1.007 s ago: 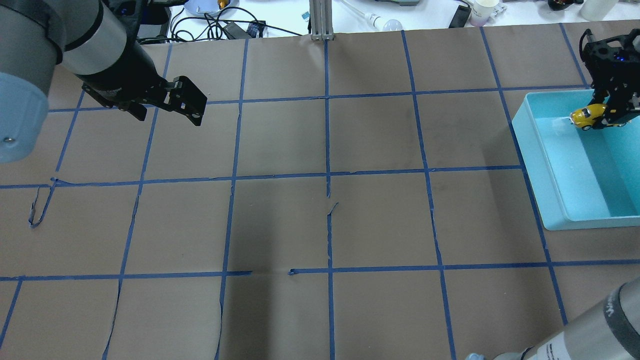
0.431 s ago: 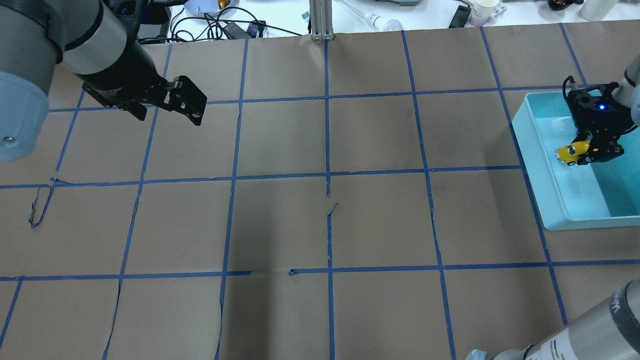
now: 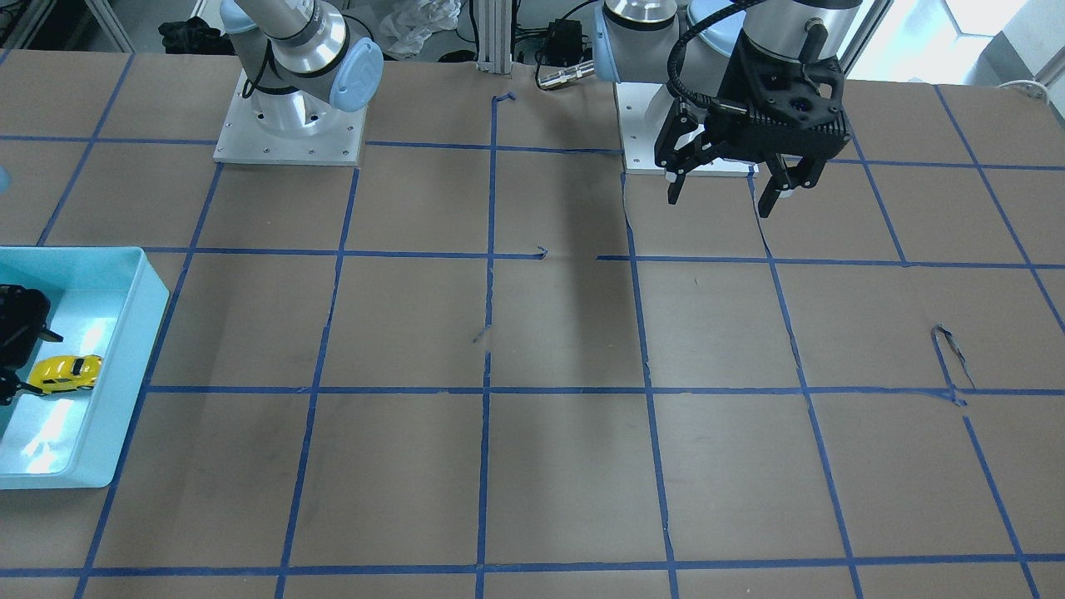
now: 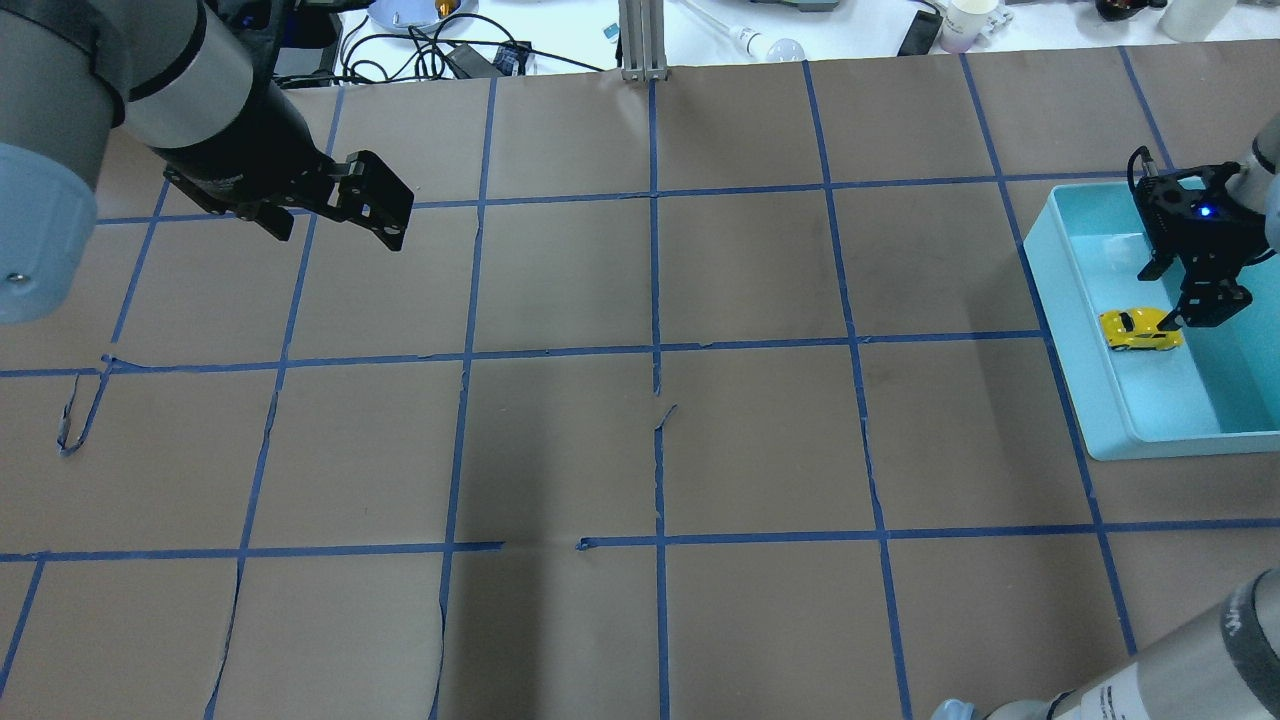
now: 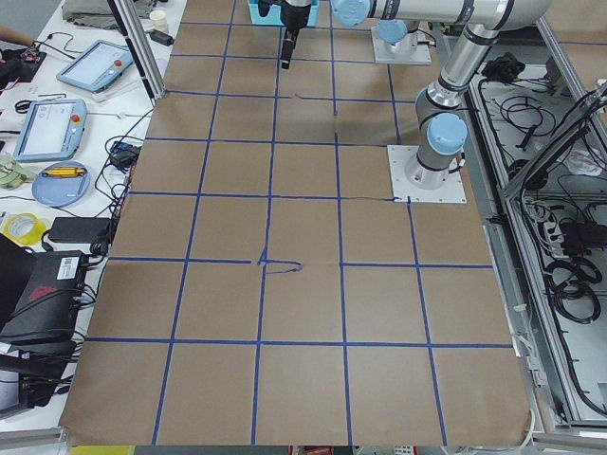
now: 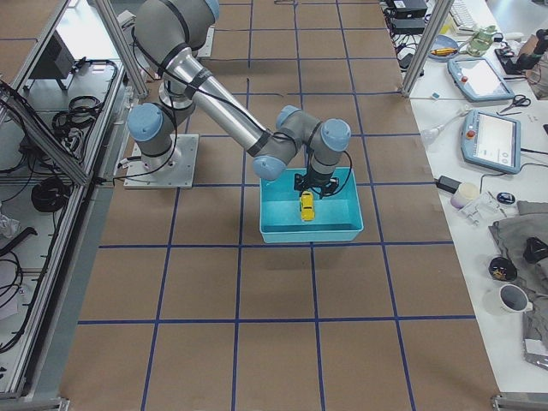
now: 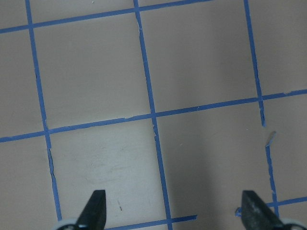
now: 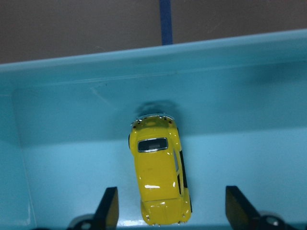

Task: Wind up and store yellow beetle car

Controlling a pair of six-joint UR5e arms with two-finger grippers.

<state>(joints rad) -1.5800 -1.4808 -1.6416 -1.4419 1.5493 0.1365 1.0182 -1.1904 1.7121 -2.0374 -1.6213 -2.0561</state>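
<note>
Right gripper now spread, no longer pinching the yellow beetle car in mid-air. Car sits on its wheels on the teal bin floor, by the left wall (released). Storing looks done. Left gripper spread, empty, well apart.

The table is lying under brown paper, with blue tape running across it in a grid of squares. A turquoise bin is sitting directly on the paper at the table's end on the robot's right. One arm's base plate is resting near the bin on the robot's side, and the other plate is resting farther along from it. Well apart from the bin, at the opposite end, a strip of tape is curling up off the paper.
</note>
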